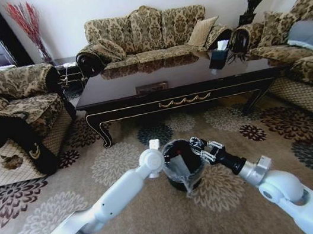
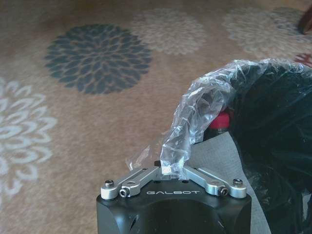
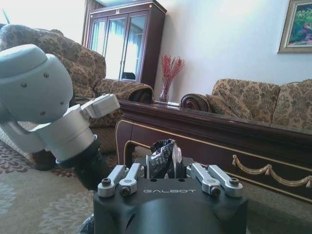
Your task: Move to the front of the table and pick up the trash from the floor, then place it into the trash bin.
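The trash bin [image 1: 186, 179], small and black with a shiny liner, stands on the carpet in front of the table [image 1: 168, 79]. Both grippers are at its rim. My left gripper [image 2: 170, 170] is shut on the clear crinkled edge of the bin's liner [image 2: 278, 146]. Past the liner's edge I see a red bit [image 2: 220, 120] and a grey sheet [image 2: 219, 156]. My right gripper [image 1: 197, 144] hovers over the bin's right rim, shut on a crumpled dark and white piece of trash [image 3: 163, 157]. The left arm's wrist [image 3: 58, 126] shows close by, with the table's gold-trimmed front [image 3: 253, 165] behind.
Patterned sofas ring the table: an armchair [image 1: 5, 112] on the left, a sofa [image 1: 146, 34] behind, another [image 1: 307, 49] on the right. A dark tissue box [image 1: 218, 55] sits on the tabletop. Flowered carpet [image 1: 46, 213] spreads around the bin.
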Available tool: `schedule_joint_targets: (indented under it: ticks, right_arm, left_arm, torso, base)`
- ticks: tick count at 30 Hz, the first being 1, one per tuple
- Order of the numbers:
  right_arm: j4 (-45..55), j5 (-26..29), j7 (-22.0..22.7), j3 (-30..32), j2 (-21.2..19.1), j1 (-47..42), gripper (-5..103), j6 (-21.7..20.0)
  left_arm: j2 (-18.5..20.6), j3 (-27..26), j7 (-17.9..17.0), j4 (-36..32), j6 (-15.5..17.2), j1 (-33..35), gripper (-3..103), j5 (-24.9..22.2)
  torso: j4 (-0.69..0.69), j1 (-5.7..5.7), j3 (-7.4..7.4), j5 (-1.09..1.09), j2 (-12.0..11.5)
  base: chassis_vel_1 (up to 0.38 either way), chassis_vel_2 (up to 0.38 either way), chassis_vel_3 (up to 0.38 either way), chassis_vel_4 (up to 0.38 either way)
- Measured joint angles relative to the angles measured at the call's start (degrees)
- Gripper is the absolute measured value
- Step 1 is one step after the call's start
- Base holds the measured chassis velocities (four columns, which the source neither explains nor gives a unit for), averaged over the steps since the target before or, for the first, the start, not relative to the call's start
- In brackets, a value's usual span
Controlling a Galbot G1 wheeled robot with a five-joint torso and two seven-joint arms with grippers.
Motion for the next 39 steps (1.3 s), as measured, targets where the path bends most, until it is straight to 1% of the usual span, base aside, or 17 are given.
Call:
schedule_joint_targets:
  ticks: [3, 4, 11, 12, 15, 16, 19, 21, 24, 25, 27, 28, 29, 30, 32, 35, 39]
  right_arm:
    - [-0.23, -0.19, 0.04, 0.04, 0.32, -0.5, 32, 0.09]
    - [-0.53, -0.34, 0.1, 0.1, 0.47, -0.63, 32, 0.16]
    - [-2.13, -0.61, 0.82, 0.08, 0.57, -0.51, 32, 0.26]
    - [-2.16, -0.63, 0.99, 0.04, 0.54, -0.5, 28, 0.23]
    - [-1.72, -0.74, 1.06, -0.07, 0.55, -0.64, 44, 0.07]
    - [-1.72, -0.74, 1.06, -0.07, 0.55, -0.64, 44, 0.07]
    - [-1.4, -0.83, 1.05, -0.06, 0.57, -1.08, 60, 0.0]
    - [-1.29, -0.84, 1.05, -0.04, 0.58, -1.19, 60, -0.01]
    - [-1.02, -0.92, 0.99, 0.04, 0.62, -1.44, 77, -0.01]
    - [-1.02, -0.92, 0.99, 0.04, 0.62, -1.44, 77, -0.01]
    - [-0.91, -0.98, 0.95, 0.11, 0.71, -1.63, 88, -0.01]
    - [-0.85, -0.98, 0.95, 0.15, 0.78, -1.69, 88, -0.02]
    - [-0.77, -0.98, 0.96, 0.22, 0.88, -1.75, 93, -0.02]
    - [-0.77, -0.98, 0.96, 0.22, 0.88, -1.75, 93, -0.02]
    - [-0.56, -0.94, 1.06, 0.43, 1.33, -1.94, 99, -0.02]
    - [-0.21, -0.79, 1.27, 0.81, 1.8, -2.44, 100, -0.01]
    - [0.37, -0.68, 1.31, 1.72, 2.52, -3.58, 100, 0.12]
  left_arm:
    - [-0.23, 0.51, -0.34, -0.34, -0.06, -0.37, 0, -0.22]
    - [-0.06, 1.0, -0.6, -1.05, -0.17, -0.4, 0, -0.31]
    - [1.11, 1.46, -1.17, -3.63, -0.2, 0.95, 0, -0.42]
    - [1.57, 1.39, -1.25, -3.94, -0.2, 1.3, 0, -0.42]
    - [2.39, 0.96, -1.32, -4.25, -0.2, 1.82, 0, -0.39]
    - [2.39, 0.96, -1.32, -4.25, -0.2, 1.82, 0, -0.39]
    - [2.53, 0.62, -1.35, -4.63, -0.2, 2.52, 0, -0.36]
    - [2.54, 0.59, -1.36, -4.66, -0.2, 2.7, 0, -0.34]
    - [2.69, 0.49, -1.4, -4.66, -0.2, 3.06, 0, -0.23]
    - [2.69, 0.49, -1.4, -4.66, -0.2, 3.06, 0, -0.23]
    - [2.9, 0.22, -1.4, -4.68, -0.18, 3.13, 0, -0.2]
    - [3.09, -0.01, -1.4, -4.74, -0.18, 3.16, 0, -0.2]
    - [3.41, -0.29, -1.4, -4.86, -0.17, 3.23, 0, -0.2]
    - [3.41, -0.29, -1.4, -4.86, -0.17, 3.23, 0, -0.2]
    - [4.45, -0.99, -1.9, -5.65, -0.25, 3.71, 0, -0.18]
    - [5.5, -1.88, -2.16, -6.25, -0.43, 4.32, 0, -0.12]
    - [7.07, -5.09, -2.49, -6.35, -0.56, 6.87, 0, 0.17]
  torso:
    - [0.01, 0.0, 0.0, 0.0, 0.0]
    - [0.03, 0.0, 0.0, -0.01, 0.0]
    - [0.03, 0.0, 0.0, -0.01, 0.0]
    - [0.02, 0.0, 0.0, -0.01, 0.0]
    - [0.03, 0.0, 0.0, -0.01, 0.0]
    - [0.03, 0.0, 0.0, -0.01, 0.0]
    - [0.02, 0.0, 0.0, -0.01, 0.0]
    - [0.01, 0.0, 0.0, -0.01, 0.0]
    - [0.02, 0.0, 0.0, -0.01, 0.0]
    - [0.02, 0.0, 0.0, -0.01, 0.0]
    - [0.02, 0.0, 0.0, -0.02, 0.0]
    - [0.01, 0.0, 0.0, -0.02, 0.0]
    - [0.01, 0.0, 0.0, -0.02, 0.0]
    - [0.01, 0.0, 0.0, -0.02, 0.0]
    - [0.03, 0.0, 0.01, -0.02, 0.0]
    - [0.03, 0.0, 0.0, -0.02, 0.0]
    - [0.03, 0.0, 0.0, -0.02, 0.0]
  base:
    - [0.0, 0.0, 0.0, 0.0]
    - [0.0, 0.0, 0.0, 0.0]
    - [0.0, 0.0, 0.0, 0.0]
    - [0.0, 0.0, 0.0, 0.0]
    - [0.0, 0.0, 0.0, 0.0]
    - [0.0, 0.0, 0.0, 0.0]
    - [0.0, 0.0, 0.0, 0.0]
    - [0.0, 0.0, 0.0, 0.0]
    - [0.0, 0.0, 0.0, 0.0]
    - [0.0, 0.0, 0.0, 0.0]
    - [0.0, 0.0, 0.0, 0.0]
    - [0.0, 0.0, 0.0, 0.0]
    - [0.0, 0.0, 0.0, 0.0]
    - [0.0, 0.0, 0.0, 0.0]
    - [0.0, 0.0, 0.0, 0.0]
    - [0.0, 0.0, 0.0, 0.0]
    - [0.0, 0.0, 0.0, 0.0]
